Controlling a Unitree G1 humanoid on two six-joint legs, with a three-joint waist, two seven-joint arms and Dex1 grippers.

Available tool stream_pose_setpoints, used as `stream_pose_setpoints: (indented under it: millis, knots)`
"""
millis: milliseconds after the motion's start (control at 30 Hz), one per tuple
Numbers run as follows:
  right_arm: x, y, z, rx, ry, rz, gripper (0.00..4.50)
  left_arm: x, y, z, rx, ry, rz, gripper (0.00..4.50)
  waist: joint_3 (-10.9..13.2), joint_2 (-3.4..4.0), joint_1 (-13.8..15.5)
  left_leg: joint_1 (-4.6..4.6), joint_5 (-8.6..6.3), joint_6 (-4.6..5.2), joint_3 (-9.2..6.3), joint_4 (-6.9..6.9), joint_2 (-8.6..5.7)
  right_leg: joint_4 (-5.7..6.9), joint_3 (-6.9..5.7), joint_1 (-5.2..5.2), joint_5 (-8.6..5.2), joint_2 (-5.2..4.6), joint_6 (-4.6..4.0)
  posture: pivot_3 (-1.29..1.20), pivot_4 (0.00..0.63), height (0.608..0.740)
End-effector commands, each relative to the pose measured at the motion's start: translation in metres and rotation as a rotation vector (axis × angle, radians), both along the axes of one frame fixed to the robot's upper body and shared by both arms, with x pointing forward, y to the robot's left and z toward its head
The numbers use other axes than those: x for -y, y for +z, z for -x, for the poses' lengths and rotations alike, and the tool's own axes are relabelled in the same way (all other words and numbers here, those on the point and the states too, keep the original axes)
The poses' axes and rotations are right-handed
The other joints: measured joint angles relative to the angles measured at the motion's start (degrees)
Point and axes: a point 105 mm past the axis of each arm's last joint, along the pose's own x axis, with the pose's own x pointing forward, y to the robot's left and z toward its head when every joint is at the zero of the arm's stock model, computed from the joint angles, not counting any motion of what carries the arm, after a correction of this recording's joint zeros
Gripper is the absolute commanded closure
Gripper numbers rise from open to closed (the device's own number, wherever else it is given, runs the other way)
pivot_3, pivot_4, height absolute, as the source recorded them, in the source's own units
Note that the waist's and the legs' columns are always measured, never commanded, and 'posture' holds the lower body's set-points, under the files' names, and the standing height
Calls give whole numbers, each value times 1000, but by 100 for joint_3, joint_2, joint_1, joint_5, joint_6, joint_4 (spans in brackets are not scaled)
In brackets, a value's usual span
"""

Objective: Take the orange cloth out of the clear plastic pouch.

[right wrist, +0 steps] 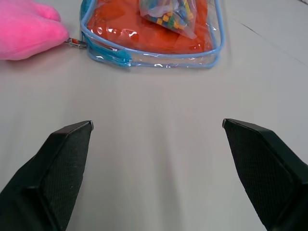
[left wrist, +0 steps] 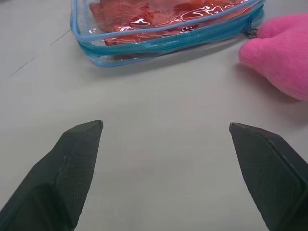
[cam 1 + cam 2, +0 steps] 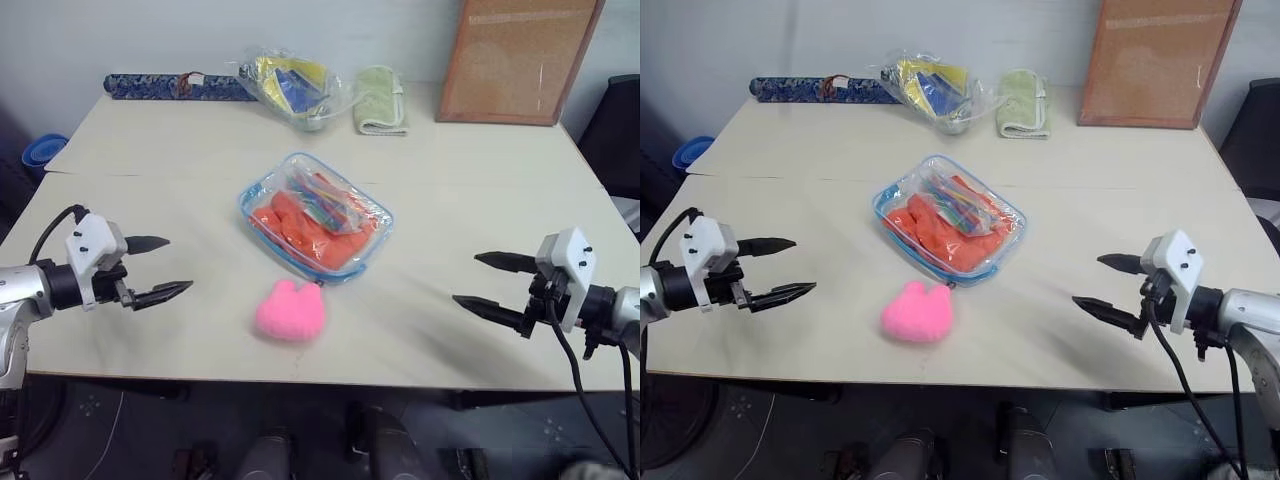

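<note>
Orange cloth [image 3: 300, 232] lies inside the clear plastic pouch [image 3: 262, 236], which rests flat near the middle of the table [image 3: 480, 190], with a small packet of coloured cubes [image 3: 330, 206] on top. A pink plush lump [image 3: 290, 310] sits just beside the pouch's near corner. The left gripper [image 3: 160, 268] and right gripper [image 3: 482, 283] hover on either side, well apart from the pouch, fingers spread wide and empty.

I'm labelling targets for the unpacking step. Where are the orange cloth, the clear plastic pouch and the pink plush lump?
orange cloth [image 3: 300, 232]: left eye view, on its folds seen through the plastic.
clear plastic pouch [image 3: 262, 193]: left eye view, on its blue-edged far-left corner.
pink plush lump [image 3: 916, 313]: right eye view, on its middle.
</note>
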Motion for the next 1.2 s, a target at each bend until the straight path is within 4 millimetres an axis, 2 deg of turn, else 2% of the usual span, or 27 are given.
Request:
stream_pose_setpoints:
  millis: [33, 700, 867, 967, 1033, 1200]
  knots:
    - [1, 11, 0, 53, -3, 3, 0, 0, 8, 2, 35, -7, -16, 37, 0, 1, -1, 0, 0, 0, 0, 0, 0, 0, 0, 0, 0, 0, 0, 0, 150, 740]
    - [0, 3, 4, 32, -34, -6, 0, 8, 7, -3, 7, -4, 42, 37, 0, 0, 2, 0, 0, 0, 2, 1, 0, 3, 0, 1, 0, 0, 0, 0, 150, 740]
    - [-3, 7, 1, 49, -34, -12, 0, 11, 11, -6, 22, -1, 67, 37, 0, 0, 3, 1, 1, -1, 2, 2, -1, 4, 1, 1, 0, 0, 0, 0, 150, 740]
    - [-11, 11, -1, 67, -18, -27, 0, 15, 16, -6, 24, -12, 106, 37, 0, 1, 0, 1, 1, -2, 2, 3, -1, 7, 2, 1, 0, 0, 0, 0, 150, 740]
    - [-23, 15, -6, 88, 5, -45, 0, 25, 21, -5, 18, -36, 147, 37, 0, 0, -20, 2, 2, -3, 2, 2, -1, 7, 2, 1, 0, 1, 0, 0, 150, 740]
    - [-81, 30, -39, 144, 56, -160, 0, 71, 41, -3, 31, -168, 247, 37, 0, -1, -80, 3, 8, -14, 3, 12, -2, 19, 6, 0, 1, 0, -1, 0, 150, 740]
